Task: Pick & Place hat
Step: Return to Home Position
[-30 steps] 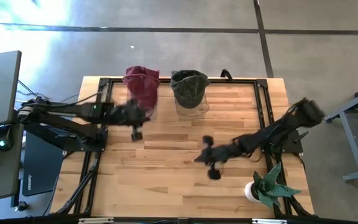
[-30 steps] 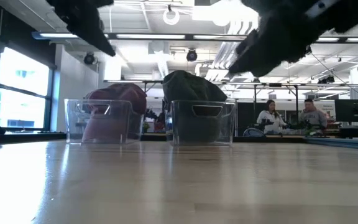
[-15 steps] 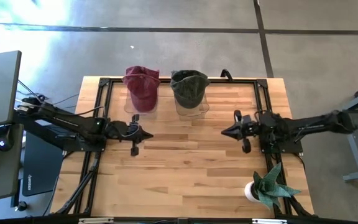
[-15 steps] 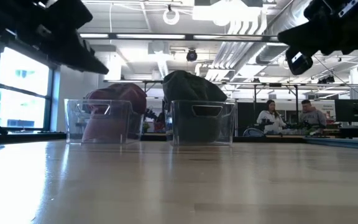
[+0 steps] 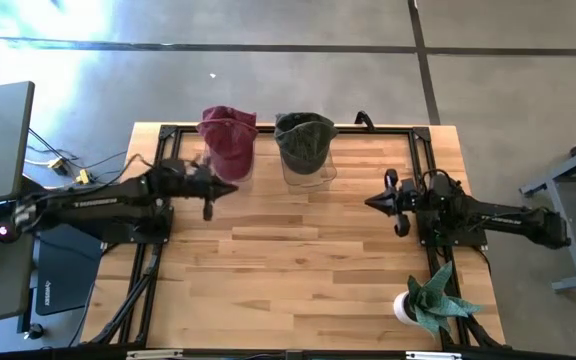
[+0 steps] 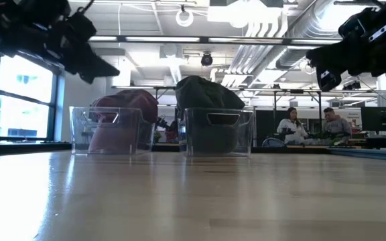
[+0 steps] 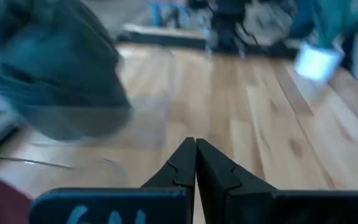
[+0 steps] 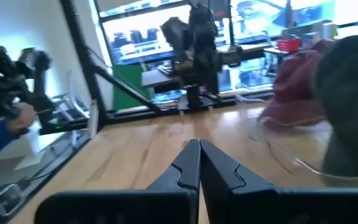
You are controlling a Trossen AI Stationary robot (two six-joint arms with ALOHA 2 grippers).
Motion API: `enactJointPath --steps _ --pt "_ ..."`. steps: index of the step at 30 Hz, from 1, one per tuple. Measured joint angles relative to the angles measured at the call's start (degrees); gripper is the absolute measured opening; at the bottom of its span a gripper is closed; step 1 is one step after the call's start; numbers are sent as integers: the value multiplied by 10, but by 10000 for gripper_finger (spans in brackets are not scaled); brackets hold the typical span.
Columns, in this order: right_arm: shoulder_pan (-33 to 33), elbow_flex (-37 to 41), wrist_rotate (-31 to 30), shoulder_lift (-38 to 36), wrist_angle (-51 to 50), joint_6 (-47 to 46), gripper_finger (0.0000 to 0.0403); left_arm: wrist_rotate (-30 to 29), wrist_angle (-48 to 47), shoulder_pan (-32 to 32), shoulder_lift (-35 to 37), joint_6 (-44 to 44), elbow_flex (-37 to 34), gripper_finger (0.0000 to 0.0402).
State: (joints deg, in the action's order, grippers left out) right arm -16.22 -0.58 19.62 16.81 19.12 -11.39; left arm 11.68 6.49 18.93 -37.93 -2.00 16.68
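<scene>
We note left gripper [image 5: 230, 189] & right gripper [image 5: 370, 203] retracted outward, jaws together, empty; red cap [image 5: 228, 142], gray cap [image 5: 303, 140] binned, task approx. done.

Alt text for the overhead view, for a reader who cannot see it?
On a wooden table, two clear bins sit at the far edge: a red cap in the left bin, a dark gray cap in the right bin. The left gripper and right gripper, both shut, point inward from the sides.

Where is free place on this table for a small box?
Bare wood spans the table between the left end effector and right end effector, in front of the left bin and right bin. Crowded: the far edge, the plant corner.
</scene>
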Motion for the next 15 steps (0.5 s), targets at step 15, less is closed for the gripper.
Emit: enactJointPath --steps 15 --pt "20 0 -63 1 -18 -1 1 -16 -226 54 379 51 -7 0"
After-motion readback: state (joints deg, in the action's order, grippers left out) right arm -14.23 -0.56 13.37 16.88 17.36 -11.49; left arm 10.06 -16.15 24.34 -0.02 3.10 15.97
